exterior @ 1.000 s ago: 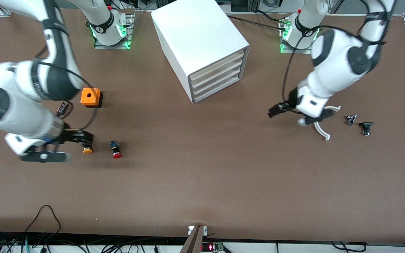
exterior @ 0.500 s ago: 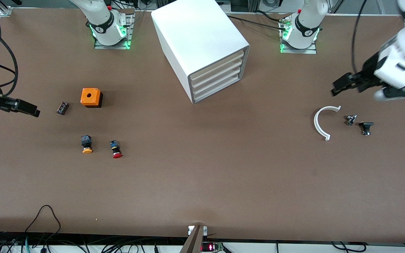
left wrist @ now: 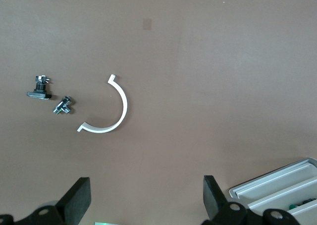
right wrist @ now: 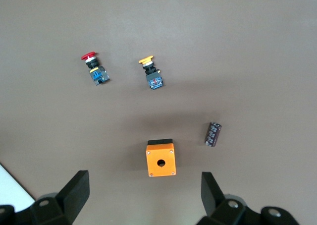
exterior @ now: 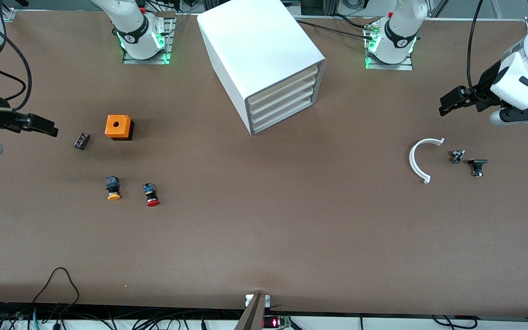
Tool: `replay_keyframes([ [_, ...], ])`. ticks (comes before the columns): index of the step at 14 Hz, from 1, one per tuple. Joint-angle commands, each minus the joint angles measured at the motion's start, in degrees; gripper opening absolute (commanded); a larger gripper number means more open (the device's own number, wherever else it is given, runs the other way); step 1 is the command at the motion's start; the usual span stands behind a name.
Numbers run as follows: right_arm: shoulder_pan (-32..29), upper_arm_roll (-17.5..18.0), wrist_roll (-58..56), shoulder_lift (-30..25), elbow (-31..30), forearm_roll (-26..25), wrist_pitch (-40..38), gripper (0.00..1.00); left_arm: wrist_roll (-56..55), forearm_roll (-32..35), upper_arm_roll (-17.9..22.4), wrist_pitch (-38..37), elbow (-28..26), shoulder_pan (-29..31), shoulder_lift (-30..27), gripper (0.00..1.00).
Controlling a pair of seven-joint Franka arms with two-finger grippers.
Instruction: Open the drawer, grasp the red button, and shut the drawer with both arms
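The white cabinet (exterior: 259, 50) stands at the middle of the table between the two bases. Its top drawer (exterior: 287, 81) and the three below it are shut. The red-capped button (exterior: 151, 195) lies on its side on the table, beside the orange-capped button (exterior: 112, 189). It also shows in the right wrist view (right wrist: 94, 69). My right gripper (exterior: 44, 126) is open and empty, up over bare table at the right arm's end (right wrist: 143, 195). My left gripper (exterior: 452, 103) is open and empty, up over bare table at the left arm's end (left wrist: 146, 205).
An orange box with a hole (exterior: 118, 127) and a small black part (exterior: 81, 140) lie farther from the camera than the buttons. A white arc (exterior: 422, 158) and two small metal parts (exterior: 456, 156) (exterior: 477, 166) lie toward the left arm's end.
Both arms have swung up and outward. The right gripper left the orange-capped button for the table's end. The left gripper left the white arc. Nothing on the table moved.
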Motion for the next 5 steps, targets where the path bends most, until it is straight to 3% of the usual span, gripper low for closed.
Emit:
replay_keyframes([
  [1, -0.6, 0.1, -3.2, -4.9, -6.2, 0.1, 3.2, 1.00, 0.9, 1.5, -0.2, -1.8, 2.5, -0.2, 1.3, 1.00],
  [5, -0.6, 0.1, -2.9, -4.8, -6.1, 0.1, 4.6, 1.00, 0.9, 1.6, -0.2, -1.4, 3.0, -0.2, 1.6, 1.00],
])
